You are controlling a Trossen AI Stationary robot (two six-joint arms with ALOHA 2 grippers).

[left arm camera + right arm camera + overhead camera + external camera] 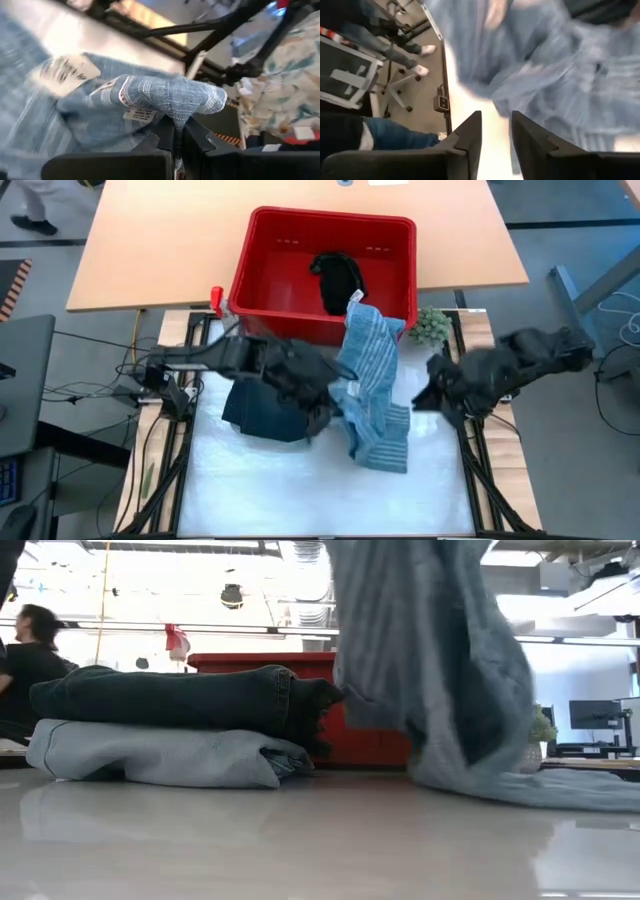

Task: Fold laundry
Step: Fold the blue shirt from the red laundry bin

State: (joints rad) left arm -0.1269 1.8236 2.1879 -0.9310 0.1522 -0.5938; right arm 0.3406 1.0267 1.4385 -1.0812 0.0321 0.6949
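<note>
A grey-blue striped garment (pixel 372 385) hangs lifted over the middle of the table, with my left gripper (pixel 179 131) shut on it. Its lower end (pixel 520 785) lies on the table. The left gripper (pixel 335 392) shows at the garment's left side in the high view. Just right of the garment, my right gripper (pixel 425 395) stands open, with nothing between its fingers (pixel 470 131). To the left is a folded stack: a dark navy garment (pixel 170 698) resting flat on a light blue one (pixel 160 755). A black garment (pixel 338 278) lies inside the red basket (pixel 270 270). My left gripper pinches a bunched fold of the striped garment (pixel 172 102) between its two fingers, close to the white tags (pixel 65 72). A rounded hump of cloth stands out past the fingertips. The garment hangs slack below the hold, its lower end on the table.
The red basket stands at the table's far edge, behind the hanging garment. A small green potted plant (pixel 432 325) sits by the basket's right near corner. The near half of the white table (pixel 300 490) shows bare. A person (pixel 30 660) sits in the room beyond the table.
</note>
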